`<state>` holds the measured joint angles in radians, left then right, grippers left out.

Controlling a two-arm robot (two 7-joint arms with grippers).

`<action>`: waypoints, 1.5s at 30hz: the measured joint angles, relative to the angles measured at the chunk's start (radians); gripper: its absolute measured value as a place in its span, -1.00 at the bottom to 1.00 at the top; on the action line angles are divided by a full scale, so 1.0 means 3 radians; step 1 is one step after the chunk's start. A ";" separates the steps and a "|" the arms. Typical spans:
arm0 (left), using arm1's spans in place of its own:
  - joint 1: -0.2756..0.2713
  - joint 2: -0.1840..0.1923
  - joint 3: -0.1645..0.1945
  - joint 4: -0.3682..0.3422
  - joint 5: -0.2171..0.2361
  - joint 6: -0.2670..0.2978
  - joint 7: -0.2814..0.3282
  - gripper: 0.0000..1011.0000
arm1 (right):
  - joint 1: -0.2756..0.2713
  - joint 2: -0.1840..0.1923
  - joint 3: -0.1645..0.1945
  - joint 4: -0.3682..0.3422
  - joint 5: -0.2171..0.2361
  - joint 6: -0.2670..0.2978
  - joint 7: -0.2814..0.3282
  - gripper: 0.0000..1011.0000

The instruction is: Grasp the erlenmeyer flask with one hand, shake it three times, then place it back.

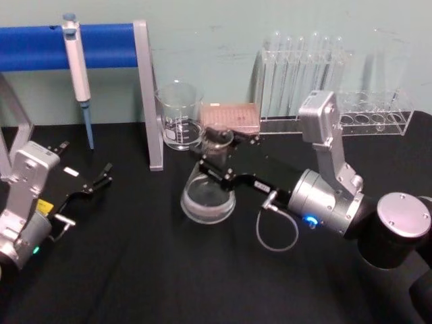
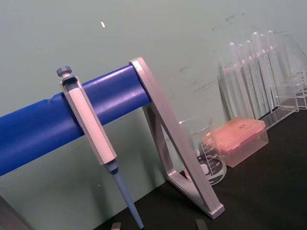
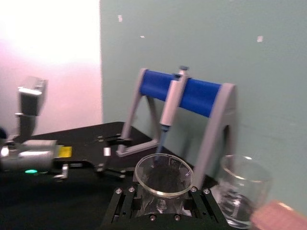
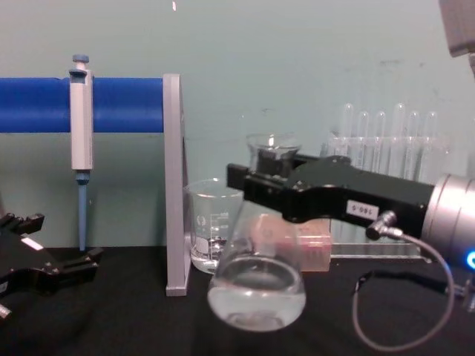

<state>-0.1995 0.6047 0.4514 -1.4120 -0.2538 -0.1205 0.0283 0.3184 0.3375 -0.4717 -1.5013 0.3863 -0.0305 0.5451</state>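
Grip | erlenmeyer flask (image 1: 208, 196) is pinched at neck by right hand (image 1: 214, 154), base left free for shaking | left hand (image 1: 101, 179) is parked, spread.

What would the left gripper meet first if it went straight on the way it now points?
Probably the grey stand leg, near its foot: the left gripper, jaws open, points there. The hanging pipette tip is close to that line, so depth leaves doubt.

Clear erlenmeyer flask (image 1: 208, 197) upright, neck in right claw (image 1: 217, 150).
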 joint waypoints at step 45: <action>0.0000 0.0000 0.0000 0.0000 0.0000 0.0000 0.0000 0.98 | 0.0039 0.0263 -0.0105 0.0010 0.0204 -0.0182 -0.0050 -0.11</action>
<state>-0.1995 0.6047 0.4514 -1.4120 -0.2539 -0.1205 0.0283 0.3300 0.4163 -0.5031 -1.4983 0.4474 -0.0850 0.5302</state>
